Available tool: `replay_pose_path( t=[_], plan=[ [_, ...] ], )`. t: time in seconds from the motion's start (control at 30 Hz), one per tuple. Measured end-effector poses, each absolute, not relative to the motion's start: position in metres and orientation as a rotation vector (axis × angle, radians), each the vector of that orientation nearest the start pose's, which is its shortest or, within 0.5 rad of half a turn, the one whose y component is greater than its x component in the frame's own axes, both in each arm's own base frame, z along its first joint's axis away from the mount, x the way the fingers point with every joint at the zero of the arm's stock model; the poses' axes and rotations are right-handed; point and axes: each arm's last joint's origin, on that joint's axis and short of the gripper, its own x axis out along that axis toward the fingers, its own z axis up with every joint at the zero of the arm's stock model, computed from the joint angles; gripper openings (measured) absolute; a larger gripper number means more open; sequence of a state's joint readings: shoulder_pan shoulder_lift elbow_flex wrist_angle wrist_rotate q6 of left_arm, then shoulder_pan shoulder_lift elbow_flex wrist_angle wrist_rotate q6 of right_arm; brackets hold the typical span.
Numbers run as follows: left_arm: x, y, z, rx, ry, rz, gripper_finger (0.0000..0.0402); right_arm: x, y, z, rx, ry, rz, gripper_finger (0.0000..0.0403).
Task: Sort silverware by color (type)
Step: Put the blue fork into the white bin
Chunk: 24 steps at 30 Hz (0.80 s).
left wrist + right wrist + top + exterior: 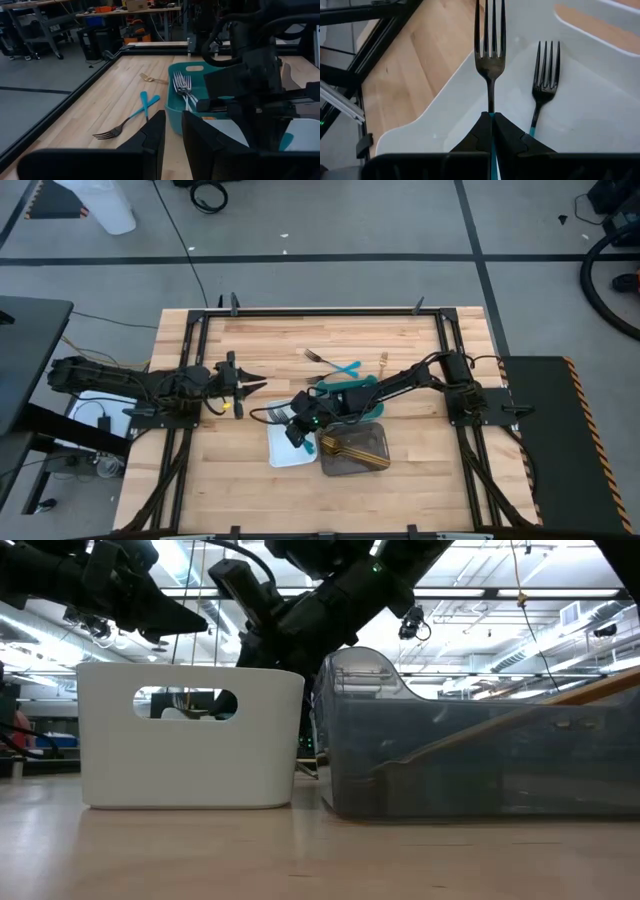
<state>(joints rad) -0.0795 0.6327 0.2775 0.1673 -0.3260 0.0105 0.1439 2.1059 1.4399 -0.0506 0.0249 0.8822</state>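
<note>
Currently the right tool [491, 116] is positioned over the white tray [280, 452] at the middle of the bench [250, 340], its fingers clenched on the teal handle of a fork [489, 60] that points tines-forward above the tray's wall. A second teal-handled fork [543, 85] lies flat on the floor of the same tray, just beside the held one.

The left tool [250, 387] hovers above the bench to the left of the trays, well apart from the silverware. Its fingers [150, 140] stand slightly parted with a narrow gap and nothing between them.

The teal tray [186, 107] sits behind the white tray and contains a bundle of silver-headed forks [182, 85] resting against its wall. The grey tray [355, 455] sits directly to the right of the white tray, touching it, and holds several gold utensils [350, 448].

Loose items remain on the bare bench beyond the trays: a dark-headed fork with a teal handle [117, 131], a teal-handled utensil [144, 102] crossing it, and a gold fork [150, 78] farther back. In the high view this gold fork [382, 362] lies near the right arm.
</note>
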Motion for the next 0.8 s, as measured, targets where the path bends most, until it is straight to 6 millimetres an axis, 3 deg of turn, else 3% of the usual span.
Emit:
replay_pose_path(
  t=[0.8],
  plan=[
    [0.1514,-0.0028,0.2129,0.049,0.186,0.245,0.0071,0.4542,0.0616,0.1681,0.797,0.661,-0.225,0.0012]
  ],
)
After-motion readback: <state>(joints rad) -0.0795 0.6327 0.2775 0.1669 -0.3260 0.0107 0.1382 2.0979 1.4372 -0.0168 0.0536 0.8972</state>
